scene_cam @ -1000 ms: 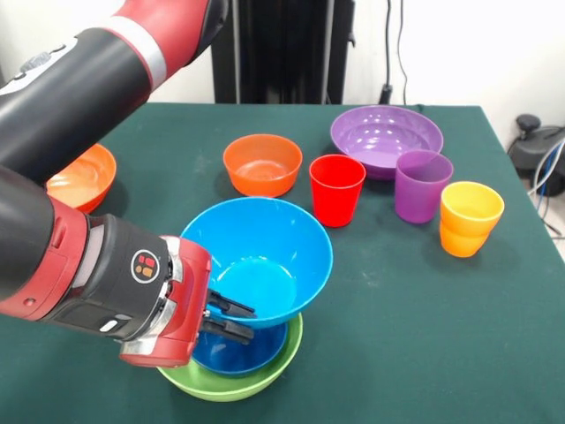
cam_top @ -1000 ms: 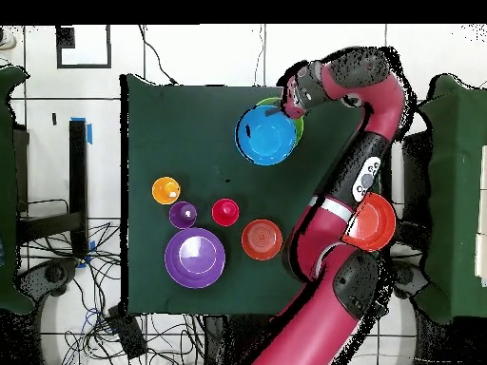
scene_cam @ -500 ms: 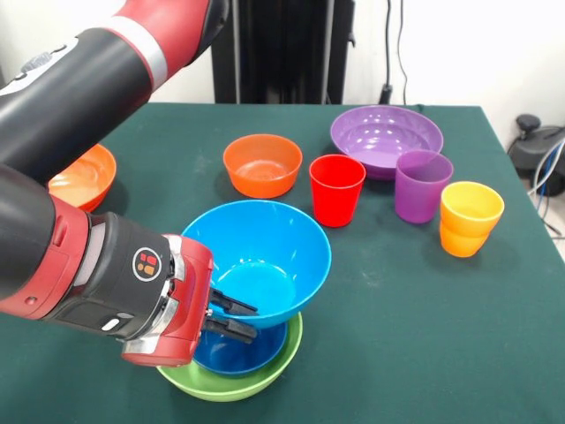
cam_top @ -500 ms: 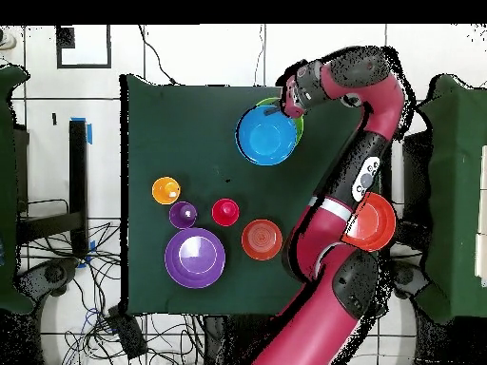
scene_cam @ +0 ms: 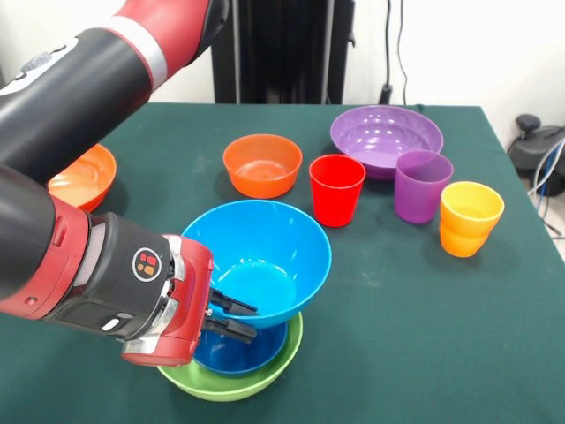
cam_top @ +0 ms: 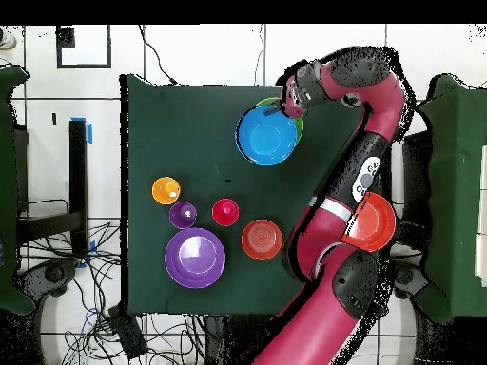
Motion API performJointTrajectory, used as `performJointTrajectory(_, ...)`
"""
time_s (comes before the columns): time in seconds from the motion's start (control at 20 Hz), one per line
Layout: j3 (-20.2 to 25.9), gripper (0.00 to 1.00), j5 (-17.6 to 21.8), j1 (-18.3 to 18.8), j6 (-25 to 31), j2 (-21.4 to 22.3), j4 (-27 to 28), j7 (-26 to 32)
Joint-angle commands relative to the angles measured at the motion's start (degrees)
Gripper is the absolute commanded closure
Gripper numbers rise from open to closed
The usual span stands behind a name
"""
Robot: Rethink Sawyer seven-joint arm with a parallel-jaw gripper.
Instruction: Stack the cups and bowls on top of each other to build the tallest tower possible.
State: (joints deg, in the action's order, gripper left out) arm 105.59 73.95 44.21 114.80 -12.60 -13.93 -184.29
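The gripper (scene_cam: 231, 318) has its black fingers (scene_cam: 228, 306) clamped on the near wall of the light blue bowl (scene_cam: 265, 247), one finger inside the rim and one outside. That bowl sits tilted, its base over the dark blue bowl (scene_cam: 238, 352) just below the fingers, which in turn nests in the green bowl (scene_cam: 265, 375) at the bottom. This tower stands on the green cloth (scene_cam: 424, 336) that covers the table.

Beyond the fingers, well apart, the small orange bowl (scene_cam: 262, 163) stands upright on the cloth. To its right come the red cup (scene_cam: 336, 189), the purple cup (scene_cam: 423, 185) and the orange cup (scene_cam: 470, 217), in a loose row, each upright and apart from the others. The purple bowl (scene_cam: 386, 138) lies just behind the red and purple cups. The wide orange-red bowl (scene_cam: 84, 177) shows on the other side, partly hidden behind the arm (scene_cam: 79, 88).

In the overhead view the gripper (cam_top: 283, 106) sits at the edge of the light blue bowl (cam_top: 266, 135), near a corner of the cloth (cam_top: 181, 124). The orange-red bowl (cam_top: 373, 220) lies on the cloth near its edge past the arm (cam_top: 376, 124). The floor (cam_top: 190, 52) is pale with dark grid lines; cables (cam_top: 95, 314) trail beside the table. Behind the table in the front view are a white wall (scene_cam: 459, 44) and a black stand (scene_cam: 282, 49).
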Motion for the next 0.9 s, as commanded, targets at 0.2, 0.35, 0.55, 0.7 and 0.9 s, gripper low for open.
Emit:
performJointTrajectory(0.2,-8.1,1.00,1.6,-1.3,2.9,1.3,1.9,-2.1)
performJointTrajectory(0.35,-8.5,1.00,2.0,-1.0,2.3,1.2,2.0,-1.5)
performJointTrajectory(0.55,-8.7,1.00,2.8,-0.3,2.4,1.1,2.3,-0.5)
performJointTrajectory(0.7,-8.9,1.00,2.8,0.1,2.2,1.1,2.2,1.3)
performJointTrajectory(0.9,-8.3,1.00,4.1,0.7,1.7,0.9,2.9,4.4)
